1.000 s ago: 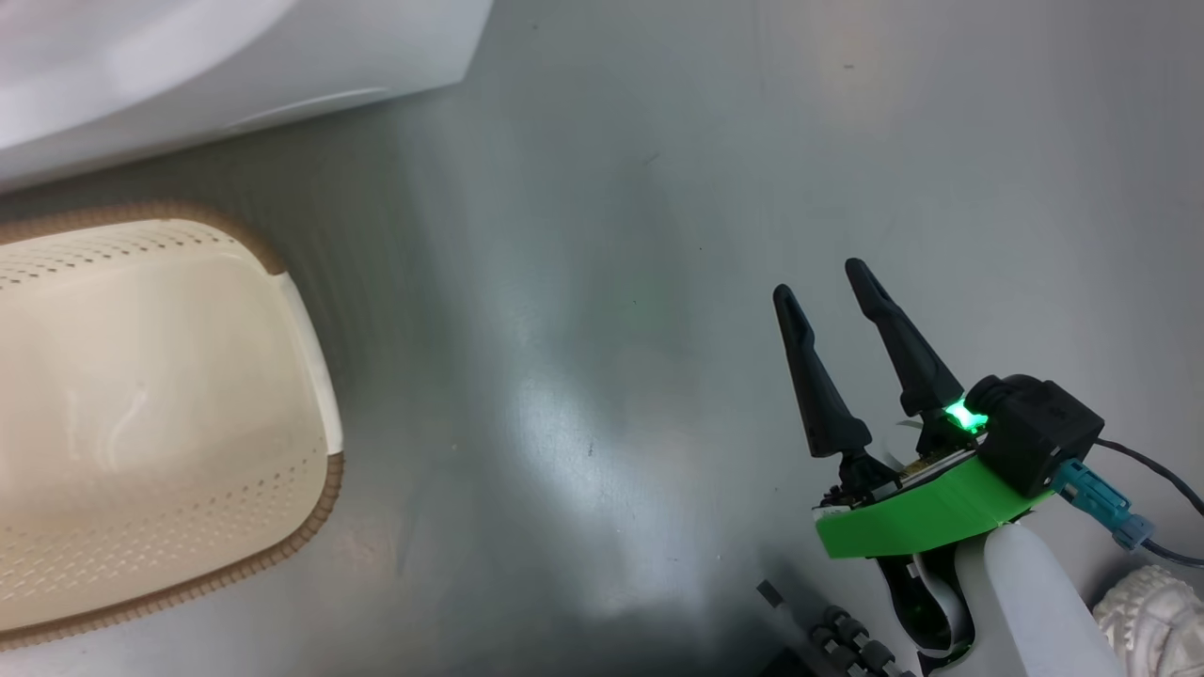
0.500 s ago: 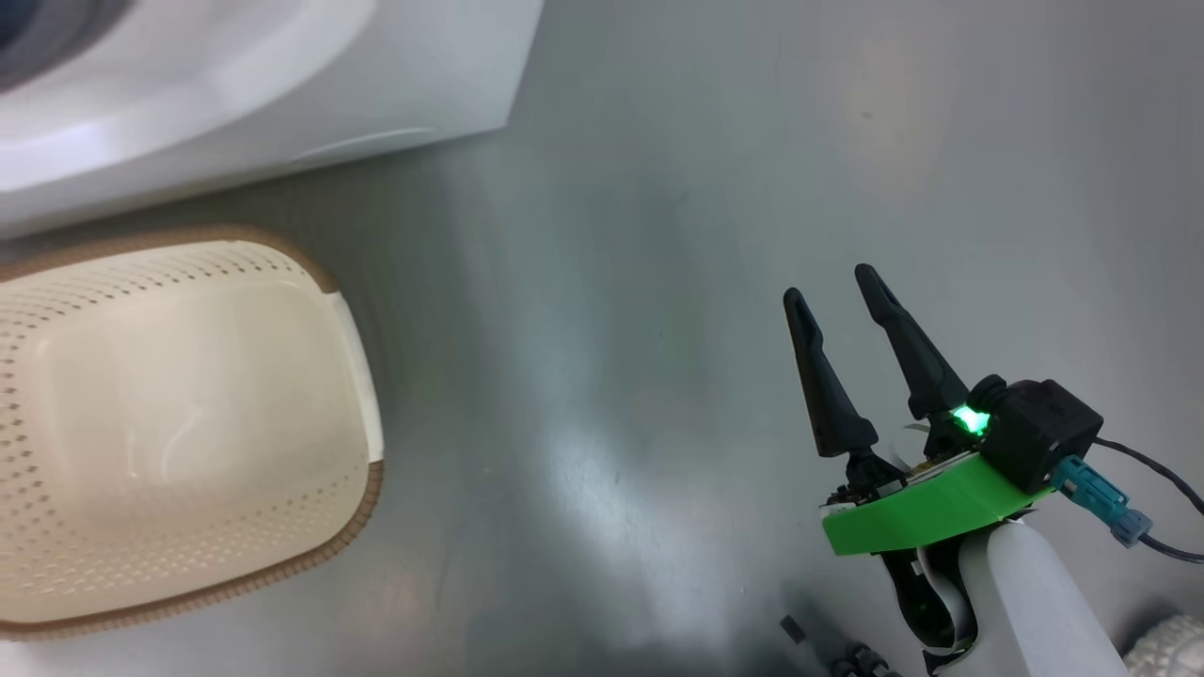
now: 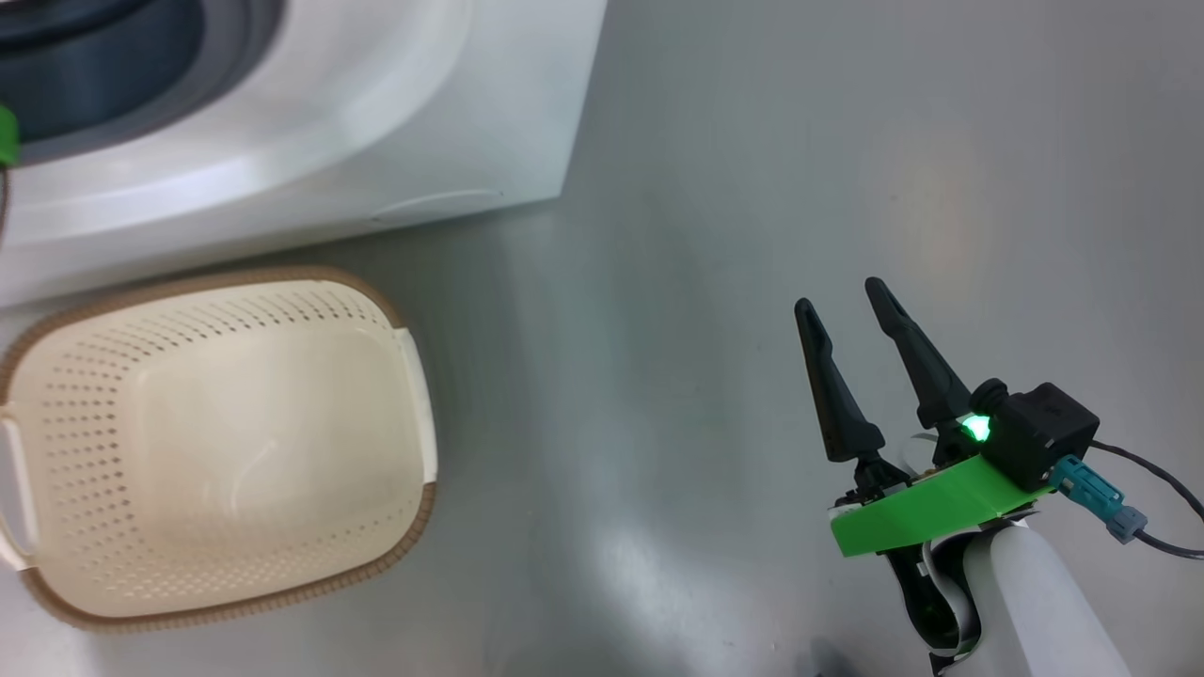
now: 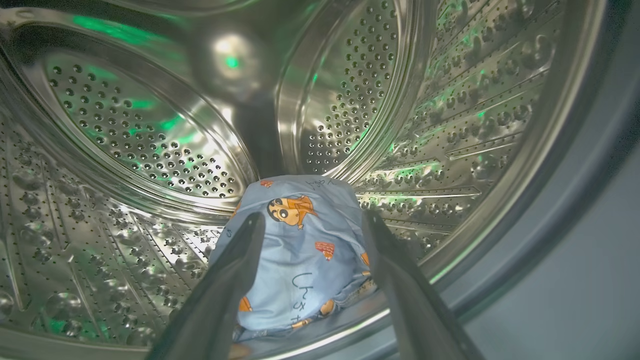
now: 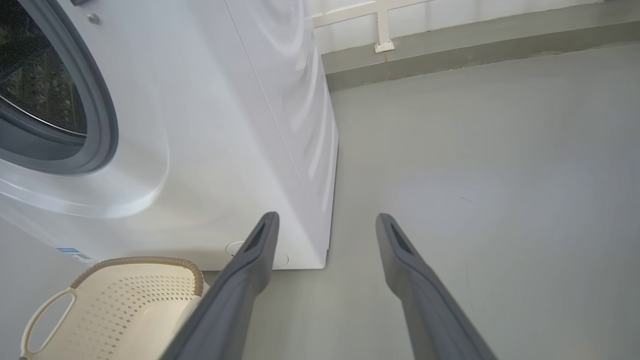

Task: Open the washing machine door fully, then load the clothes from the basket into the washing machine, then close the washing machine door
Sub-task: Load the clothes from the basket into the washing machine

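Below the head camera, I saw the basket (image 3: 85, 442) standing on the grey floor (image 3: 705, 235) just in front of the washing machine (image 3: 423, 122), its bare cream bottom showing. Well to its right, the right tool (image 3: 839, 293) hung over the floor with its fingers spread, pinching nothing.

Through the left wrist camera, the left tool (image 4: 314, 216) reached into the steel drum (image 4: 150, 150), fingers spread. The light blue printed clothes (image 4: 300, 260) lay bunched between them at the drum's front lip; I could not tell whether they touched.

Through the right wrist camera, the spread fingers pointed at the machine's lower corner, with the basket beside it.
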